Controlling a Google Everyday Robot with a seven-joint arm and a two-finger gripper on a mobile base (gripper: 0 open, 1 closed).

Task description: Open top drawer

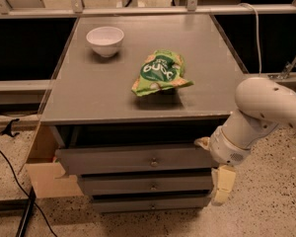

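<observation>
The top drawer [113, 160] is the widest grey front, just under the cabinet top, with a small round metal knob [154, 162] at its centre. Its front stands a little forward of the two narrower fronts below, with a dark gap above it. My gripper [213, 163] is at the drawer's right end, on a white arm coming in from the right. Its cream fingers are spread apart. One fingertip [203, 143] is by the front's upper right corner. The other finger [224, 183] hangs beside the second drawer. Nothing is held, and the gripper is well right of the knob.
A white bowl [105, 40] and a green snack bag [159, 72] lie on the grey cabinet top [89, 93]. Two narrower drawers [148, 186] sit below. A cardboard box [44, 174] stands at the cabinet's left, with black cables on the speckled floor. Rails run behind.
</observation>
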